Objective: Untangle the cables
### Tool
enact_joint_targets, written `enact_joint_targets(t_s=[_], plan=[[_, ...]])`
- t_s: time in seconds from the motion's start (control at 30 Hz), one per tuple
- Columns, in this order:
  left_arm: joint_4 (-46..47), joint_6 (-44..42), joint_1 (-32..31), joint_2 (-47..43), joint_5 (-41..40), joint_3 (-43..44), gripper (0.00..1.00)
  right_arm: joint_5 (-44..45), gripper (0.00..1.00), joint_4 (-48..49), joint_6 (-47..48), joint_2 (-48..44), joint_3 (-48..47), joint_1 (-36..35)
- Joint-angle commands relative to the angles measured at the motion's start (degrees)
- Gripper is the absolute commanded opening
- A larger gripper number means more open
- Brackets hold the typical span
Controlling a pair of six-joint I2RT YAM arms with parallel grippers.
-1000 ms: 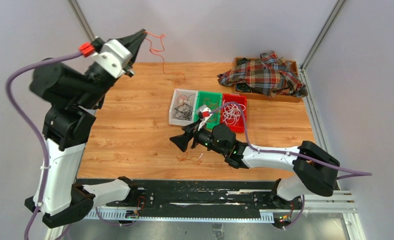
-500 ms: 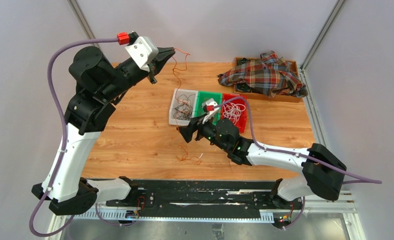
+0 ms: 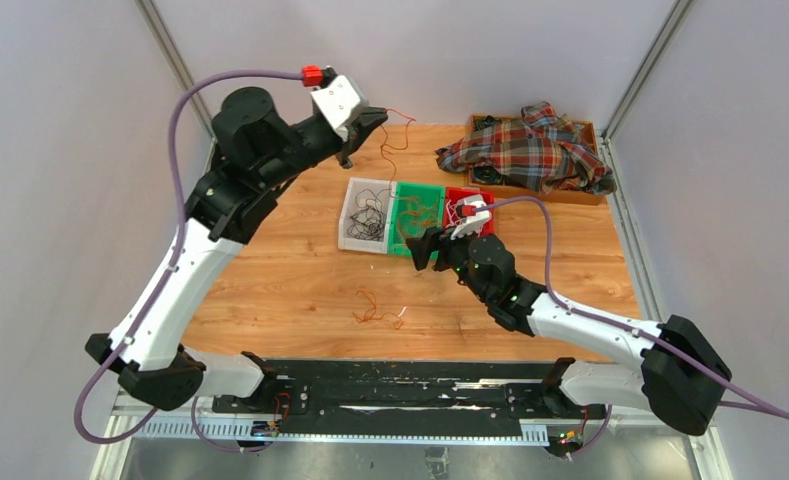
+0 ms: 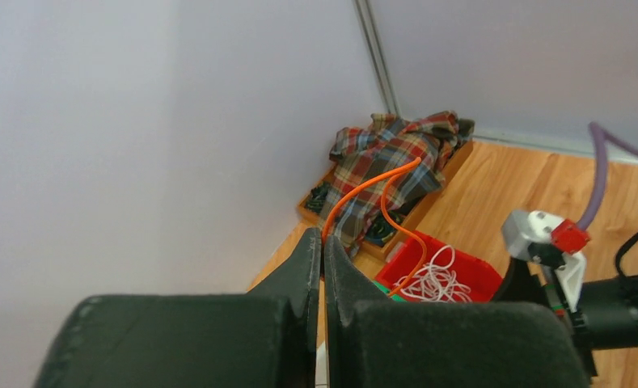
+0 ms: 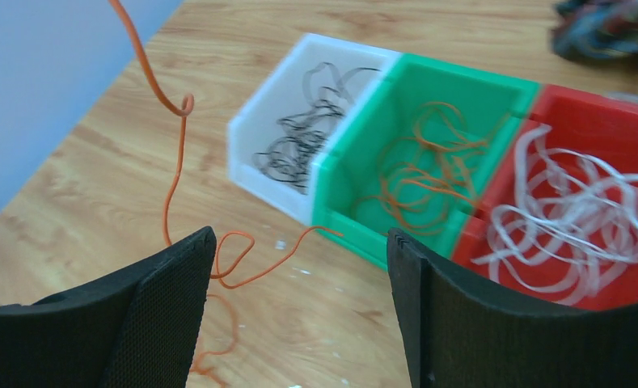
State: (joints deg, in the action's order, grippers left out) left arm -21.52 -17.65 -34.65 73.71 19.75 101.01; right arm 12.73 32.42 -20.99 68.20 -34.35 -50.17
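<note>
My left gripper is raised over the back of the table, shut on one orange cable that hangs from its tips toward the bins. In the left wrist view the jaws are pressed together with the orange cable coming out between them. My right gripper stands open and empty low at the front of the green bin. Between its fingertips shows the dangling orange cable. A small orange tangle lies on the table near the front.
Three bins stand side by side: a white bin with black cables, the green one with orange cables, a red bin with white cables. A wooden tray with a plaid cloth sits at the back right.
The left arm swung right from the back left corner, carrying the orange cable over toward the bins. The right gripper moved right and back, away from the tangle, to the green bin's front.
</note>
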Motion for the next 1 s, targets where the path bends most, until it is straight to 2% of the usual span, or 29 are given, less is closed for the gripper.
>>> enact_joint_targets(t_s=[0.0, 0.23, 0.53, 0.77, 0.97], plan=[[6.09, -4.49, -0.85, 3.26, -2.59, -2.12, 0.0, 7.99, 0.77, -8.38, 0.97, -3.26, 1.98, 3.19], [9.44, -9.77, -1.18, 8.41, -6.1, -2.19, 0.0, 5.06, 0.77, -17.32, -2.41, -4.0, 2.07, 8.53], [11.39, -15.51, -2.35, 12.99, -10.37, -2.13, 0.0, 7.02, 0.77, -19.02, -4.38, -8.66, 4.86, 8.79], [14.72, -18.41, -3.66, 15.1, -15.0, -7.19, 0.0, 7.56, 0.77, -20.35, -7.97, -14.03, 7.25, 8.81], [13.16, -22.22, -3.93, 18.32, -17.09, -11.4, 0.0, 7.99, 0.77, -21.44, -8.46, -20.58, 9.75, 8.97]])
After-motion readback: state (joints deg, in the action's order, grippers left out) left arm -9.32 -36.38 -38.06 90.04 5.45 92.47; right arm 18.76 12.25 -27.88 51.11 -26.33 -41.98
